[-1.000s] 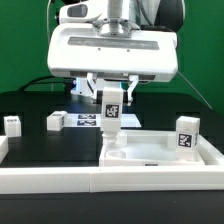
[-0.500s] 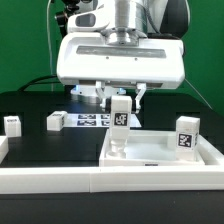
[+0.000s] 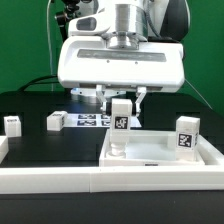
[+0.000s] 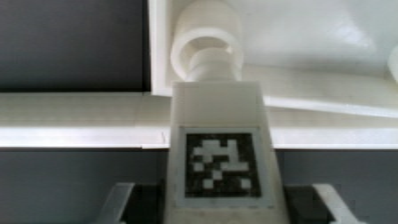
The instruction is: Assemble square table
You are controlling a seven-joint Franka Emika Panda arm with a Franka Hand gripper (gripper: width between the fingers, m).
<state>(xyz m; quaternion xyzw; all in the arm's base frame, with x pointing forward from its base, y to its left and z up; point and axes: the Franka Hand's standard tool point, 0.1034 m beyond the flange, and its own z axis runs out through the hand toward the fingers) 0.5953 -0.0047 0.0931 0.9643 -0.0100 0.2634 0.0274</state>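
Since the earliest frame, the pincer [image 3: 121,98] and the leg [image 3: 120,125] it carries have shifted toward the exterior view's right; over the last half second almost nothing changes.

The pincer is pinching the leg near its upper end, one finger on each side. The leg stands upright, with its lower end at the corner of the top [image 3: 165,150] on the exterior view's left. The wrist view does not show whether it is seated. A second leg [image 3: 186,135] stands upright at the top's corner on the exterior view's right.

Probable faults:
- Misalignment: a tilted leg can cross-thread or jam in the corner.
- Slip: turning with a weak pinch spins the fingers around the leg.
- Drag: side load can slide the top across the worktop [image 3: 30,105].
- Early release: an unseated leg can topple.
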